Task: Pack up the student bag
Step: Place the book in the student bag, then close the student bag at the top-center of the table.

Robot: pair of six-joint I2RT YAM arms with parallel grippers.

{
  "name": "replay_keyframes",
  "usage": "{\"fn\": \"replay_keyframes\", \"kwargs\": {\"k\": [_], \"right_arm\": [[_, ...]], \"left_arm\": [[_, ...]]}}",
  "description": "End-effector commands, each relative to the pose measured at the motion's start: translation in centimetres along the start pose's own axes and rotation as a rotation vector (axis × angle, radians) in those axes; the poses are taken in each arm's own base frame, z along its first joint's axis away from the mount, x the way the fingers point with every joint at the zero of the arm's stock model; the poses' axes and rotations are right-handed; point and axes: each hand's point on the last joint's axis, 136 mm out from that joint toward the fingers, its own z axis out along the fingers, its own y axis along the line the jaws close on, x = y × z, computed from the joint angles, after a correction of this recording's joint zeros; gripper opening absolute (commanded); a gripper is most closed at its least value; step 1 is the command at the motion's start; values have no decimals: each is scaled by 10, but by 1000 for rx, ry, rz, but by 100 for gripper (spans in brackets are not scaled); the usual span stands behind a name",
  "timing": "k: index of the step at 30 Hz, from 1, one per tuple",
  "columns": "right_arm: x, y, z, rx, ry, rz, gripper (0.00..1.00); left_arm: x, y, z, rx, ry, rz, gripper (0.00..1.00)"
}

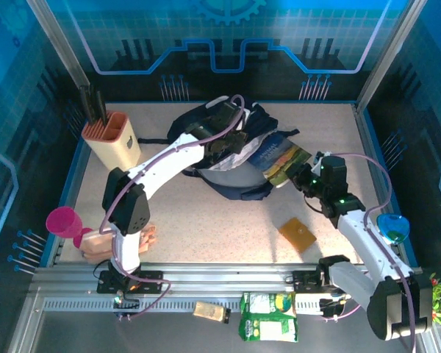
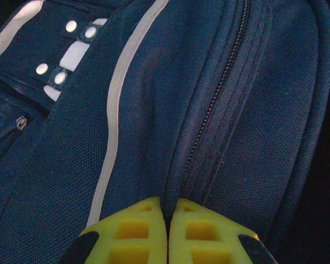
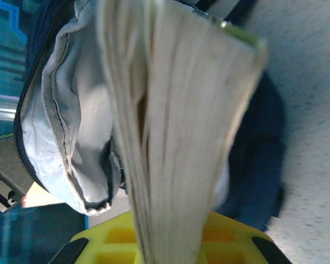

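The student bag [image 1: 228, 165], navy with white piping, lies at the back middle of the table, its mouth facing right. My left gripper [image 1: 224, 143] rests on top of it. In the left wrist view this gripper [image 2: 168, 208] is shut, pinching a fold of the bag's fabric [image 2: 154, 110] beside the zipper [image 2: 220, 93]. My right gripper [image 1: 309, 180] is shut on a thick book [image 1: 283, 162] whose far end reaches the bag's mouth. In the right wrist view the book's page edges [image 3: 181, 110] rise from the gripper [image 3: 170, 234] towards the pale grey lining [image 3: 71, 110].
A knife block [image 1: 112, 140] stands at the back left. A pink cup [image 1: 65, 222] and a wooden piece [image 1: 103, 243] sit at the left edge. An orange square [image 1: 298, 233] lies in front of the bag. A green packet [image 1: 268, 316] and a small yellowish item [image 1: 212, 312] lie on the front rail.
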Motion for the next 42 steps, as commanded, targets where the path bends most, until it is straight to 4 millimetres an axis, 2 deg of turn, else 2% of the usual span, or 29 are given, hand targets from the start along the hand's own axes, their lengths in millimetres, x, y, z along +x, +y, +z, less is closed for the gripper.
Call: {"fn": "replay_keyframes", "kwargs": {"k": [1, 6, 16, 24, 26, 30, 33, 39, 42], "right_arm": [[-9, 55, 5, -209, -31, -28, 10], [3, 64, 40, -220, 28, 12, 10], [13, 44, 116, -69, 12, 70, 9], [41, 19, 188, -53, 69, 175, 11], [43, 27, 199, -69, 90, 174, 14], [47, 31, 201, -63, 116, 134, 29], [45, 30, 189, -64, 108, 117, 42], [41, 22, 143, -55, 89, 72, 60], [36, 5, 113, -9, 58, 55, 66]], "left_arm": [[-63, -16, -64, 127, -239, -78, 0], [-65, -19, -74, 154, -256, -89, 0], [-62, -19, -78, 169, -252, -106, 0], [-62, -14, -79, 185, -247, -163, 0], [-62, -10, -79, 186, -246, -176, 0], [-59, -3, -74, 187, -229, -213, 0], [-57, 4, -69, 190, -215, -249, 0], [-49, 12, -50, 213, -168, -304, 0], [-43, 10, -42, 231, -139, -309, 0]]}}
